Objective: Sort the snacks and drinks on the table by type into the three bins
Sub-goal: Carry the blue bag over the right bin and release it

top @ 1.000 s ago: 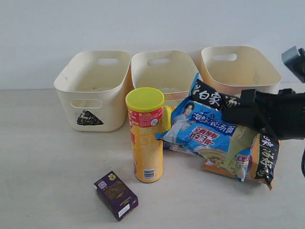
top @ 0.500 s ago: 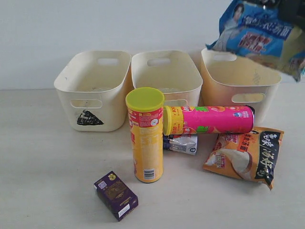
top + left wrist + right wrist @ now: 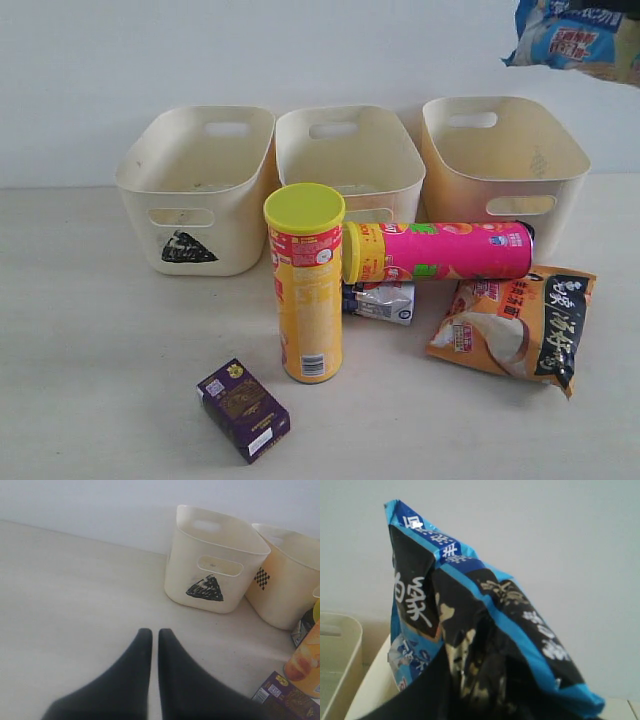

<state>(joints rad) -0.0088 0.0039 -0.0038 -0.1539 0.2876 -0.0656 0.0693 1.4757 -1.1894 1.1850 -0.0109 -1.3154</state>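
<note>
My right gripper (image 3: 485,680) is shut on the blue noodle packet (image 3: 470,605), which hangs high above the right bin (image 3: 500,160) at the exterior view's top right corner (image 3: 578,40). On the table a yellow chip tube (image 3: 305,285) stands upright. A pink tube (image 3: 440,250) lies behind it on its side. A white-blue pouch (image 3: 380,300) lies under the pink tube, an orange-black packet (image 3: 515,325) to the right, and a purple box (image 3: 243,408) at the front. My left gripper (image 3: 155,632) is shut and empty, well above bare table before the triangle bin (image 3: 215,560).
The three cream bins stand in a row by the wall: triangle bin (image 3: 195,190), middle bin (image 3: 345,160) with a checkered square mark (image 3: 261,577), and the right one. The left wrist view catches the purple box (image 3: 290,702) and yellow tube (image 3: 305,662) at its edge.
The right gripper has lifted the blue packet off the pile, up and to the right. This uncovered the pink tube, the pouch and the orange-black packet. The left gripper has not moved.
</note>
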